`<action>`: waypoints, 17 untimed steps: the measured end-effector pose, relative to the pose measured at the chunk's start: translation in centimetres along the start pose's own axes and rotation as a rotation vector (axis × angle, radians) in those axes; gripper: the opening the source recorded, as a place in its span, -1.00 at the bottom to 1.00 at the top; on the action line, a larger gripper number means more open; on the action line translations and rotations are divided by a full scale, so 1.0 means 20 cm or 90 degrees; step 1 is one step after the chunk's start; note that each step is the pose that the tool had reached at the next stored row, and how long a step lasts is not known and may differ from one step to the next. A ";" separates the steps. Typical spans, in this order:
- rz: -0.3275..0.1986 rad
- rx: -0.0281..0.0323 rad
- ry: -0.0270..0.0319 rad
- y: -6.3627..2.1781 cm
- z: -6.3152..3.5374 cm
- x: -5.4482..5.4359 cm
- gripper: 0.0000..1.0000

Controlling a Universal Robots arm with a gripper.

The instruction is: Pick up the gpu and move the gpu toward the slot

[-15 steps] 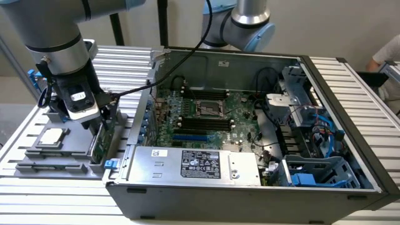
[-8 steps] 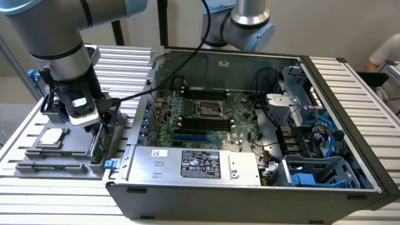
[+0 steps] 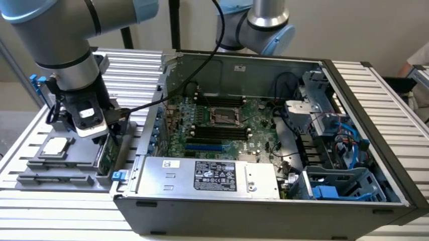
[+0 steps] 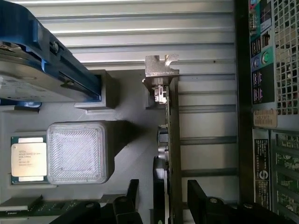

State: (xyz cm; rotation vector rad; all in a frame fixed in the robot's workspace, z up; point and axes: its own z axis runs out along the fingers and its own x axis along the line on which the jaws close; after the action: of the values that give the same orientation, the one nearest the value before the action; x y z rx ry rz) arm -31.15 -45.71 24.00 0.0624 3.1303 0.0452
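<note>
Gpu (image 4: 174, 154), on edge in grey tray (image 3: 54, 175), exterior view's left: we judge pickup in hand, claw (image 4: 162, 189) wide astride it, grip needing square closure.

Print on the power supply label (image 3: 214, 175) and processor chip (image 4: 28, 159) is unreadable.

Going by the exterior view, the hand (image 4: 162, 184) hangs over the tray (image 3: 40, 178). Its fingers straddle the gpu (image 4: 174, 130), with a thin gap on each flank. At its 3 o'clock the case (image 3: 268, 216) wall stands just beside the tray, and a cable (image 3: 154, 100) crosses that rim. A block (image 4: 77, 151) and chip (image 3: 56, 146) sit at 9 o'clock, the drive (image 4: 28, 79) at 11. The case lies open on top above the board (image 3: 221, 120), with a second arm (image 3: 264, 25) over its 12 o'clock edge.
</note>
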 end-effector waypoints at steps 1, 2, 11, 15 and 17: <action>0.000 0.0002 -0.0006 0.001 0.001 0.00 0.07; 0.000 0.0004 -0.0011 0.001 0.003 0.00 0.07; 0.000 0.0014 -0.0031 0.002 0.006 0.00 -0.29; 0.000 0.0014 -0.0034 0.002 0.006 0.00 -0.29; 0.000 0.0014 -0.0038 0.002 0.005 0.00 -0.29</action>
State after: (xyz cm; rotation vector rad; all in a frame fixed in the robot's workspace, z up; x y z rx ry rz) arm -31.20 -45.66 23.89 0.0624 3.1245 0.0414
